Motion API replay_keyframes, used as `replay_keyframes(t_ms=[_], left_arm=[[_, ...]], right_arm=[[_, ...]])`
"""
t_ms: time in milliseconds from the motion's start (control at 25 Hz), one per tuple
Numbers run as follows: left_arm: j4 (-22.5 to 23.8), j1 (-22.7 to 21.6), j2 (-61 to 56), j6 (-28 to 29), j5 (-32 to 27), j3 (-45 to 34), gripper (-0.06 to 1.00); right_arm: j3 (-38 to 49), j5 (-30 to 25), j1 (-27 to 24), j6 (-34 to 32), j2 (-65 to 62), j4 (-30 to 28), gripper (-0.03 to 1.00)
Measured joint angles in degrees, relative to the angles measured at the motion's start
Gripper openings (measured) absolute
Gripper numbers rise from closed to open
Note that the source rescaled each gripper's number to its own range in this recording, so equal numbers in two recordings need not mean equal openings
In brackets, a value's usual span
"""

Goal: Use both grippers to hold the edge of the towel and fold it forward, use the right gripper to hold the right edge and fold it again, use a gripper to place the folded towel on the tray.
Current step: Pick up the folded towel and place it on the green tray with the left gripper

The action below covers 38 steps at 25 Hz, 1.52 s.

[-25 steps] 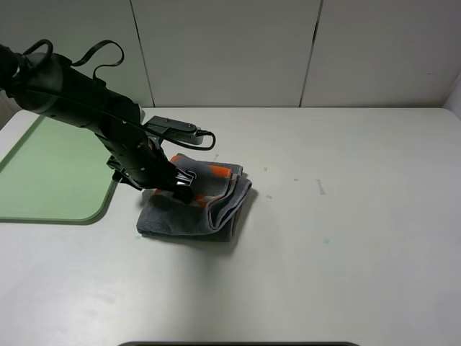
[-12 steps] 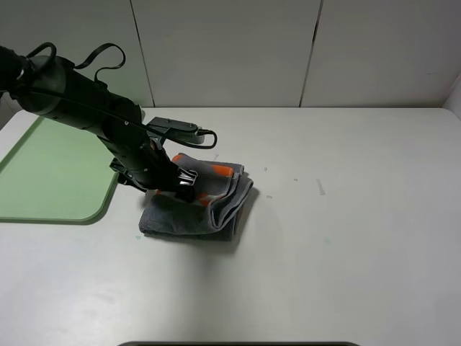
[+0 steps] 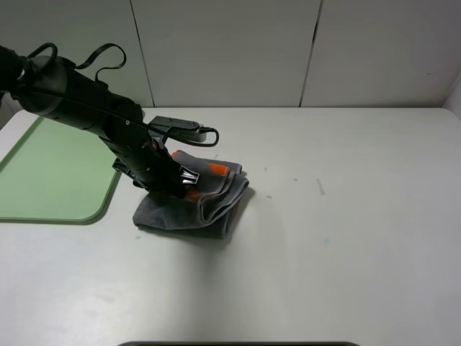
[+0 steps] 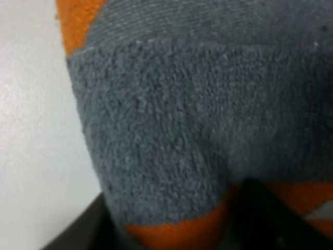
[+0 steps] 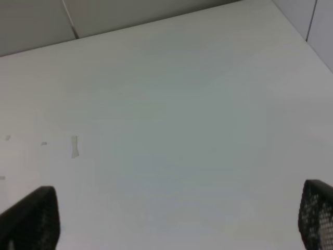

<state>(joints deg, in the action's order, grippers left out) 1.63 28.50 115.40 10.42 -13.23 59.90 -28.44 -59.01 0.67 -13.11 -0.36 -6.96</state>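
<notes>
The white counter [image 3: 346,238] carries the pale green tray [image 3: 50,173] at its far left and the folded dark grey towel [image 3: 189,205] near the middle, just beside the tray's corner and clear of it. From high up, the left end effector [image 3: 180,184] presses down into the towel's upper layers near the orange stripe; its closure cannot be made out there. The left wrist view fills with terry cloth [image 4: 171,135] bunched against dark jaw parts, apparently pinched. Only the right wrist view shows the right end effector [image 5: 179,219], spread wide over bare counter, holding nothing.
</notes>
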Motion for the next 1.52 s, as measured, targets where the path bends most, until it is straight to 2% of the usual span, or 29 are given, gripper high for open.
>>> replay_keyframes(t_ms=[80,120,160,240,640,840,1200,1520], left_arm=[[0.0,0.0,0.0,0.42,0.0,0.0,0.36],[0.0,0.0,0.0,0.75,-0.12,0.11,0.24],[0.0,0.0,0.0,0.81,-0.19,0.11,0.19],[0.0,0.0,0.0,0.81,-0.31,0.17,0.13],[0.05,0.0,-0.53,0.81,-1.96,0.17,0.13],[1.0,-1.08,-3.46,0.81,-6.49,0.22,0.12],[6.99,-7.66,-8.68,0.69,-16.52,5.47,0.12],[10.32,-16.21,-8.72,-2.82,-23.13,12.69,0.12]], right_arm=[[0.0,0.0,0.0,0.0,0.0,0.0,1.0],[0.0,0.0,0.0,0.0,0.0,0.0,1.0],[0.0,0.0,0.0,0.0,0.0,0.0,1.0],[0.0,0.0,0.0,0.0,0.0,0.0,1.0],[0.0,0.0,0.0,0.0,0.0,0.0,1.0],[0.0,0.0,0.0,0.0,0.0,0.0,1.0],[0.0,0.0,0.0,0.0,0.0,0.0,1.0],[0.0,0.0,0.0,0.0,0.0,0.0,1.0]])
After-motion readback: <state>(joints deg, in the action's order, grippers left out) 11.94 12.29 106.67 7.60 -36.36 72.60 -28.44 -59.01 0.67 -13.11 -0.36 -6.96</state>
